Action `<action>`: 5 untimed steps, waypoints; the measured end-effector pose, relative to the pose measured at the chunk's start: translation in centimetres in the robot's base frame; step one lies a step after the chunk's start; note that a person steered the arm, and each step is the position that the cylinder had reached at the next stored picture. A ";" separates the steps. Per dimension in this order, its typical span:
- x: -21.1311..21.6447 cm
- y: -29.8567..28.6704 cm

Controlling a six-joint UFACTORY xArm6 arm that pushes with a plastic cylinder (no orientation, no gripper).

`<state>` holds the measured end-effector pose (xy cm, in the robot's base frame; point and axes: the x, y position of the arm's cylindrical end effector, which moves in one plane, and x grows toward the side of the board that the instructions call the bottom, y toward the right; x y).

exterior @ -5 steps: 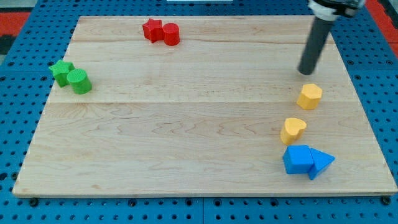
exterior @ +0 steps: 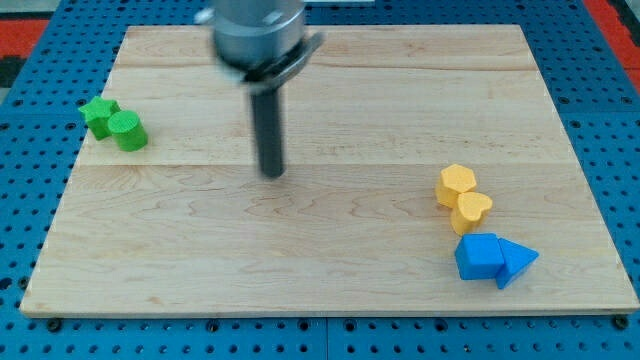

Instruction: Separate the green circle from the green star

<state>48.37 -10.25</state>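
The green circle (exterior: 129,131) sits at the board's left edge, touching the green star (exterior: 98,115), which lies just up and left of it. My tip (exterior: 272,173) sweeps across the board near the middle, well to the right of both green blocks and not touching any block. The rod rises from the tip toward the view's top, where the arm's end hides the board's upper middle part.
The wooden board (exterior: 330,250) lies on a blue pegboard. A yellow hexagon (exterior: 455,185) touches a yellow heart (exterior: 471,211) at the right. Below them sit a blue cube (exterior: 479,256) and a blue triangle (exterior: 517,260), touching.
My tip has moved far left, from the upper right to the board's middle. The yellow hexagon has shifted down-left against the yellow heart. The red blocks at the top are now hidden by the arm.
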 end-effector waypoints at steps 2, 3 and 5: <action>-7.2 -20.1; -12.9 -20.2; -6.1 -10.9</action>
<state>42.30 -21.16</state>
